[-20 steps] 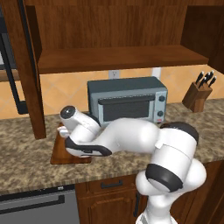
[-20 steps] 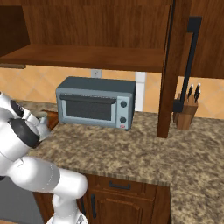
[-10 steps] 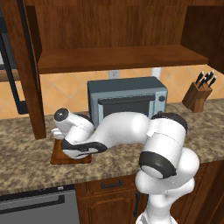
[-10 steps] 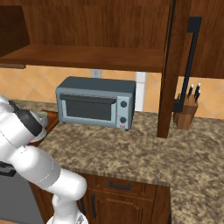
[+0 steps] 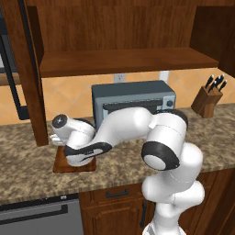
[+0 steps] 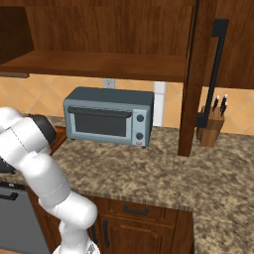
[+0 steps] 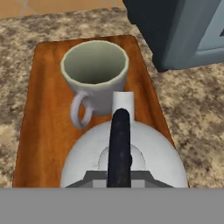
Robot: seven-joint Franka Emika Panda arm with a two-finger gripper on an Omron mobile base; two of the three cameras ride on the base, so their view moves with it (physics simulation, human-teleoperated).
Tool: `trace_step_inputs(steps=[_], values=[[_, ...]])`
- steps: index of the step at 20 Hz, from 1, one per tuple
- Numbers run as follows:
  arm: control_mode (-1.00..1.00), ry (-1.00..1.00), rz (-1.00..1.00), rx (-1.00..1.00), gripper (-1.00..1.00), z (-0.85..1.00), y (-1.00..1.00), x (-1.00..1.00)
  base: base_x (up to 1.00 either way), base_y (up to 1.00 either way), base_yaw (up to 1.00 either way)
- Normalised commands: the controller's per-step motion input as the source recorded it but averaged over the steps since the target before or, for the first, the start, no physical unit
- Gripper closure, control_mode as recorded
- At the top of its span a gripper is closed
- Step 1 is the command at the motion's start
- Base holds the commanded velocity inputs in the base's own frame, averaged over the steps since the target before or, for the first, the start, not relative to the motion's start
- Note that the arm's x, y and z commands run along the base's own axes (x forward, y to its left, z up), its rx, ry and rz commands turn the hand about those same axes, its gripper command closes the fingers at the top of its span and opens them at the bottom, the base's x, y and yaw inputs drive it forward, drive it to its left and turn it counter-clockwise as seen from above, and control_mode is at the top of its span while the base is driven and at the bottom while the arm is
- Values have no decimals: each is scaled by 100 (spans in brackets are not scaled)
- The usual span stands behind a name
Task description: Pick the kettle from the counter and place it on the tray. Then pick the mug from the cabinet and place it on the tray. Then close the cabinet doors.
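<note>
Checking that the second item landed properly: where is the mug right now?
In the hand view the mug stands upright on the tray, right beside the kettle, with the toaster oven just off the tray's corner.

Smooth reddish wooden tray [image 7: 43, 127], matt ceramic mug [image 7: 95, 76], satin silvery kettle [image 7: 153, 153], speckled polished granite counter [image 7: 192, 100]

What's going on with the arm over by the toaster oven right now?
The arm is bent low over the tray at the left of the counter, beside the toaster oven. In the hand view the gripper sits shut on the kettle's black handle, with the kettle resting on the tray. The mug already stands upright on the tray just past the kettle. The cabinet doors are open, so closing them is yet to do.
</note>
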Motion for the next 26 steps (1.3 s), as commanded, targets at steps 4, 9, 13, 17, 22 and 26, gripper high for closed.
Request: trace_step_inputs(steps=[4, 9, 13, 17, 22, 26], values=[[-100, -8, 0, 1, 100, -4, 0, 0, 0, 0, 0], [-100, -9, 0, 0, -100, -13, 1, 0, 0, 0, 0], [-100, -10, -1, 6, -100, -6, -6, -9, 0, 0, 0], [-100, 0, -2, 6, -100, 0, -3, -7, 0, 0, 0], [-100, 0, -2, 4, -100, 3, -1, -3, 0, 0, 0], [-100, -6, -1, 3, -100, 12, -2, -23, 0, 0, 0]])
